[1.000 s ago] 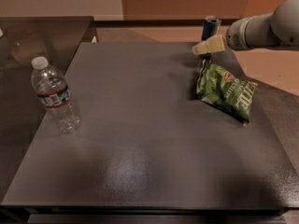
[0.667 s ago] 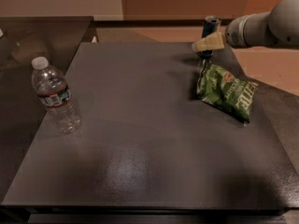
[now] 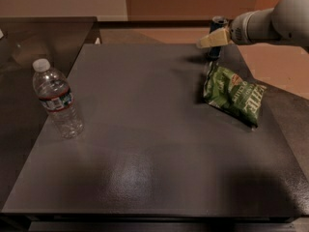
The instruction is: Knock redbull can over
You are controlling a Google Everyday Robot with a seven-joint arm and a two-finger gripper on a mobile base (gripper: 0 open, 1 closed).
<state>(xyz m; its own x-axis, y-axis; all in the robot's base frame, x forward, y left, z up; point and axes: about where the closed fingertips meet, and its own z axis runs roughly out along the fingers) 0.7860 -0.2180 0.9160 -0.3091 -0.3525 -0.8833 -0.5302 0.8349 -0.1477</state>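
Observation:
The redbull can (image 3: 217,25) stands upright at the far right of the dark table (image 3: 145,144), just beyond the green chip bag. Only its silver top and part of its blue body show, because my gripper (image 3: 211,39) crosses in front of it. The gripper reaches in from the right on the pale arm (image 3: 270,23), its cream fingertips pointing left at about the can's mid-height, touching or nearly touching it.
A green crinkly chip bag (image 3: 234,94) lies just in front of the can. A clear plastic water bottle (image 3: 56,99) stands near the table's left edge. A second dark surface (image 3: 43,37) adjoins at the back left.
The gripper has shifted slightly farther back toward the can. The can still stands upright; the bag and bottle have not moved.

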